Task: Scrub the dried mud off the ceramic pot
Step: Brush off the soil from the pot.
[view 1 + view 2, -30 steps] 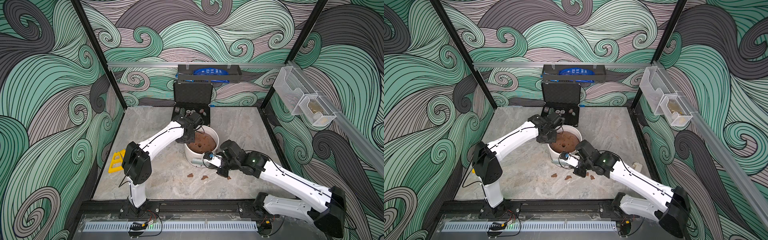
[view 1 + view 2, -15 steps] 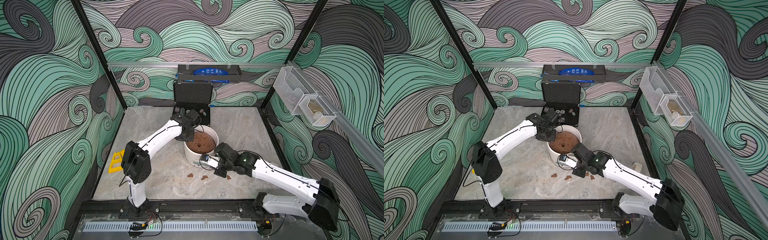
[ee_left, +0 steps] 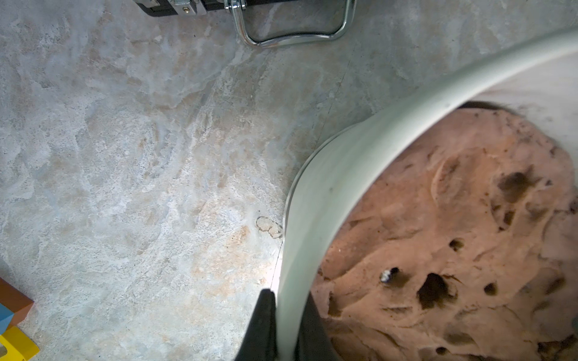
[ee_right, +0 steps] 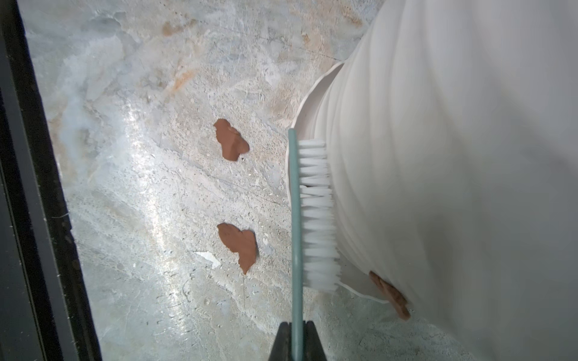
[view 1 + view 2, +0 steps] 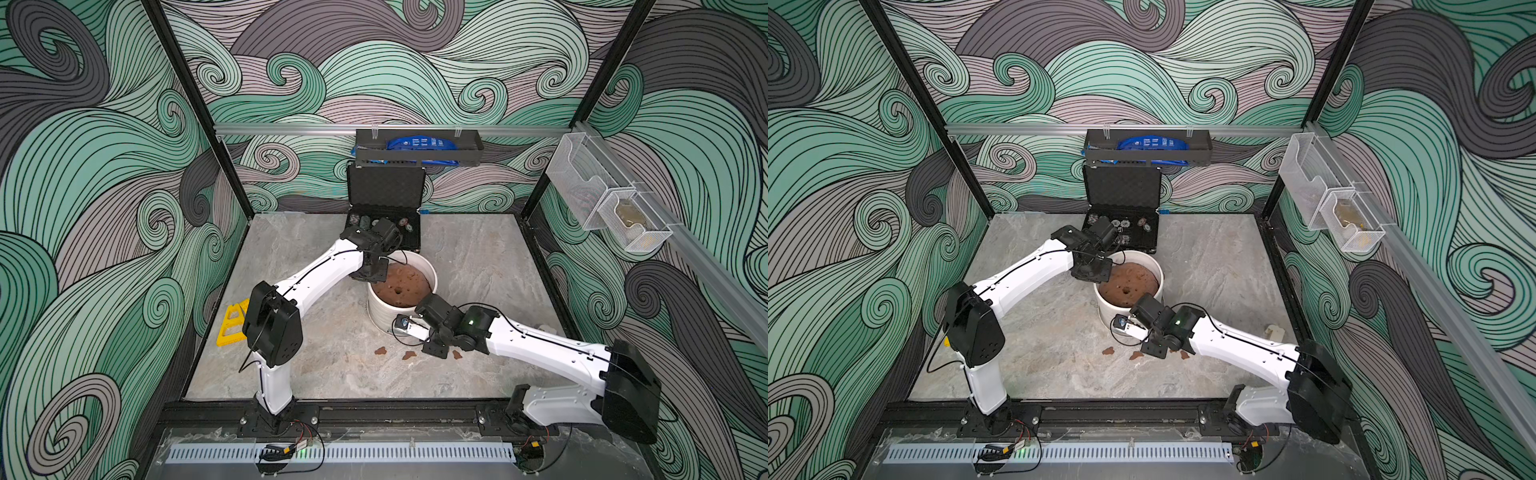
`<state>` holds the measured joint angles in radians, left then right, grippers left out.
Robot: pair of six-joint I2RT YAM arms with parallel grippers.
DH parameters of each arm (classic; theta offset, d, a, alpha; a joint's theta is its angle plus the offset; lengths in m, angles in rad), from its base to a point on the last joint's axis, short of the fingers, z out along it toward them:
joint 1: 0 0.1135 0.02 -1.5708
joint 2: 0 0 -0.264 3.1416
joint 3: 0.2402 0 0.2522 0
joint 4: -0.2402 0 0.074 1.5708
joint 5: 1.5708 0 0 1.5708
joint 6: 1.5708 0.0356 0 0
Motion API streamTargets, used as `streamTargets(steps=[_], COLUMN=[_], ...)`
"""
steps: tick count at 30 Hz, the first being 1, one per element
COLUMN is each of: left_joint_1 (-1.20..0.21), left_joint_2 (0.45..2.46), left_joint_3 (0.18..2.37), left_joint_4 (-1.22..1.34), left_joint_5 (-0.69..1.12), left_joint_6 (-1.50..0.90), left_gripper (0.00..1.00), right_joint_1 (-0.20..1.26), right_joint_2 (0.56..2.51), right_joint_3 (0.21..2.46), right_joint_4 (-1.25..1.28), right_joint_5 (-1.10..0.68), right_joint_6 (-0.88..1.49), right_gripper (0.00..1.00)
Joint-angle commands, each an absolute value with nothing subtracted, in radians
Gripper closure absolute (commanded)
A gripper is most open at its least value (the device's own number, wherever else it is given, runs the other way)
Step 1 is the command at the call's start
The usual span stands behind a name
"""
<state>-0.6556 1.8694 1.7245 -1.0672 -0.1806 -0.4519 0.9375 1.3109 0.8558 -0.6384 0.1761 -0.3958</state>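
Fingers [image 3: 259,328] astride ribbed, seemingly mud-spotted pot [image 3: 328,193]

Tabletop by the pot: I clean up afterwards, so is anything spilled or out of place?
Yes: dried mud flakes lie loose on the tabletop beside the ceramic pot, and one patch sticks to the pot's wall near its base.

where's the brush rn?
In the right wrist view, the brush sits in the right gripper, bristles against the front lower wall of the ceramic pot, dried mud flakes on the table alongside.
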Motion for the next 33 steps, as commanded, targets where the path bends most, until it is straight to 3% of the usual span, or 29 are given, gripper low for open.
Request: streamTargets(steps=[1, 17, 33], left_joint_1=[-0.648, -0.626, -0.605], left_joint_2=[1.922, 1.939, 1.978], left_joint_3=[1.724, 1.753, 1.795], left_joint_4=[-1.061, -1.027, -1.018], left_joint_5=[-0.139, -0.059, -0.005], left_joint_6=[-0.389, -0.190, 0.014], left_gripper=[0.93, 0.94, 0.96], right_joint_1=[0.945, 1.012, 0.906], right_joint_2=[1.316, 1.245, 1.168], right_joint_3=[0.840, 0.947, 0.900], right_joint_4=[-0.632, -0.853, -0.738], right_joint_5=[0.258, 0.154, 0.109], right_joint_6=[-0.374, -0.442, -0.440], right_gripper=[1.00, 1.00, 1.00])
